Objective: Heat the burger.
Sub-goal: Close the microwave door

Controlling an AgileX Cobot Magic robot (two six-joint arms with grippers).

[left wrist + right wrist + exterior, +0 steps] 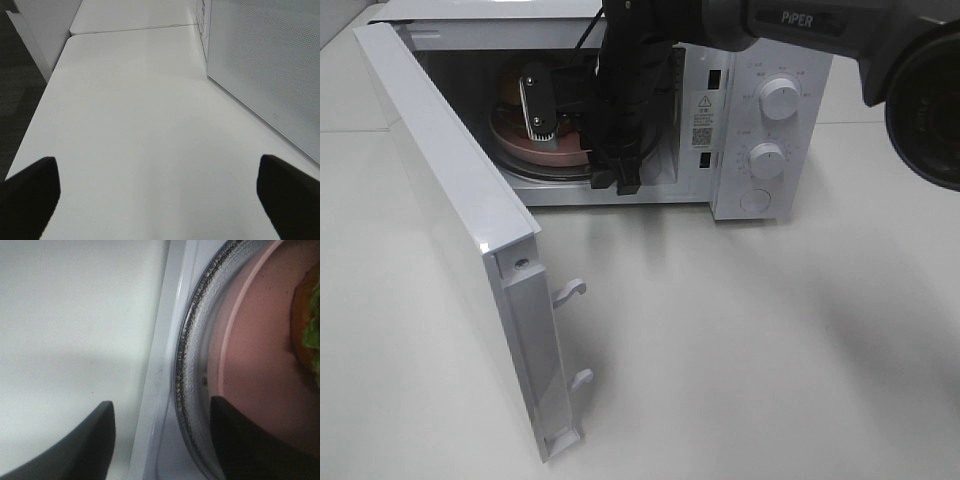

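Round golden-brown burger (512, 88) sits on pink round plate (535, 150) inside open white microwave (760, 110). Right end effector (162, 440) spread, empty, at the glass turntable (192, 370) rim. Left end effector (159, 192) spread, empty, over white table (140, 115).

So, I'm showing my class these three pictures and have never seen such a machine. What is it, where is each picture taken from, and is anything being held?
It is a robot with two arms, each ending in a gripper. The high camera looks down at a white table with a microwave, its door swung open. Inside, the burger sits on a pink plate on the glass turntable.

The other two pictures come from cameras on the wrists. The right gripper is at the microwave's opening, beside the plate, open and holding nothing. The left gripper hangs open over bare table next to the microwave's side.
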